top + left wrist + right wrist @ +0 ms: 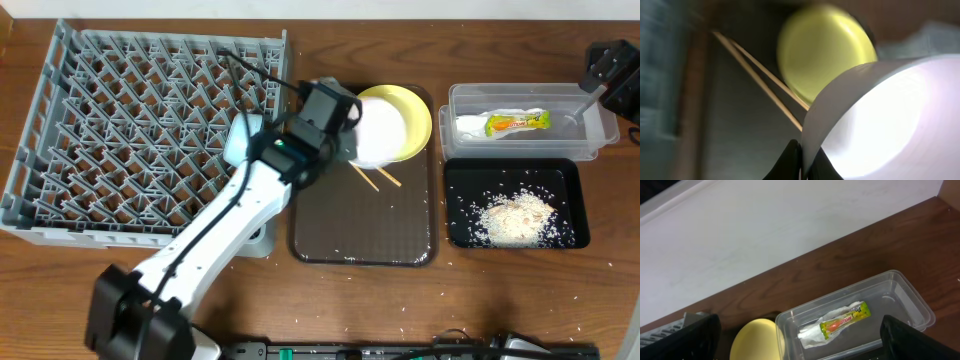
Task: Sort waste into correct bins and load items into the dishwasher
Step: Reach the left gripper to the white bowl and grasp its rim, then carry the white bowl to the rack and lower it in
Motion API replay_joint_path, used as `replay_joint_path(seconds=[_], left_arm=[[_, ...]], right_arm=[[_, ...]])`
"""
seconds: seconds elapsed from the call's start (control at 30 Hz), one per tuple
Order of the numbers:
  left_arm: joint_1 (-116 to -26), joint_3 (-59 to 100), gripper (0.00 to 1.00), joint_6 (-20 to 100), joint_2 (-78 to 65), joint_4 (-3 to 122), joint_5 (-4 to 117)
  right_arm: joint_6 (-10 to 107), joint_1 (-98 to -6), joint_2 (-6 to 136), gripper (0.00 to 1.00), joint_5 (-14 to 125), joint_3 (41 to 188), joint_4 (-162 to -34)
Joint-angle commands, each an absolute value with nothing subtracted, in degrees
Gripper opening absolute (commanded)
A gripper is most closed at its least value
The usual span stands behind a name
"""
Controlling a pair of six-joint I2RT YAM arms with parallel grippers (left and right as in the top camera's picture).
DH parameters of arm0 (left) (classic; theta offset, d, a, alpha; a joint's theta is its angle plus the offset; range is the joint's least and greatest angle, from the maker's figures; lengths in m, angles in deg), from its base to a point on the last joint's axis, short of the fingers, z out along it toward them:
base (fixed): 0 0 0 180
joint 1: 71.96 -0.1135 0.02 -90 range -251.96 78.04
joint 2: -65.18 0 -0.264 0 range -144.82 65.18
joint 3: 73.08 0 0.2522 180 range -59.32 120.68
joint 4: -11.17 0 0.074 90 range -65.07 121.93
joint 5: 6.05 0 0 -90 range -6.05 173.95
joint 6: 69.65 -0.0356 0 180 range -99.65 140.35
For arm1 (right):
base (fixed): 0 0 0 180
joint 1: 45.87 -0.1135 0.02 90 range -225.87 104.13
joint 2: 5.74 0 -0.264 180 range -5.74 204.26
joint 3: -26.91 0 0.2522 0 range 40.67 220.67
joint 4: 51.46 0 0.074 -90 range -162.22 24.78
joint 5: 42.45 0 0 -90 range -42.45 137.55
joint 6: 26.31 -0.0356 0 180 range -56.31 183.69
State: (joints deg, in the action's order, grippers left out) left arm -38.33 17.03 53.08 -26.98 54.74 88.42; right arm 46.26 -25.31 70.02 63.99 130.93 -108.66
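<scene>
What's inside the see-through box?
A crumpled wrapper lies in the clear tub. The right arm covers its far right corner, so that bit is hidden.

A dark wooden table (500,290) is being taken up by four containers: a grey dish rack (130,120) is being carried at its left end, with a dark brown serving tray (360,225) set just beside it at the centre. At the right, a clear tub (590,135) and a black tray (460,200) are being held side by side, the tub behind. Pale crumbs (447,264) are being seen scattered on the bare wood near the trays.
</scene>
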Motion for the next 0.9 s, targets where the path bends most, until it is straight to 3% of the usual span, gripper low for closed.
replay_joint_path(seconds=[0.0, 0.07, 0.27, 0.6, 0.87], left_arm=[[-39.88, 17.19, 0.07, 50.3, -25.67, 53.1, 111.11], [-41.0, 17.19, 0.07, 49.45, -25.71, 50.95, 120.77], [-44.71, 17.19, 0.07, 46.22, -25.85, 44.77, 133.65], [-55.55, 17.19, 0.08, 36.56, -31.13, 35.41, 134.83], [-57.04, 17.19, 0.07, 24.08, -39.66, 22.52, 138.13]], right_arm=[[45.72, -25.11, 70.02, 0.99, 63.62, 130.97, -108.57], [45.72, -25.11, 70.02, 0.99, 63.64, 130.95, -108.57], [45.72, -25.09, 70.02, 0.99, 63.62, 130.97, -108.57], [45.72, -25.09, 70.02, 0.99, 63.62, 130.97, -108.57], [45.72, -25.09, 70.02, 0.99, 63.64, 130.97, -108.57]])
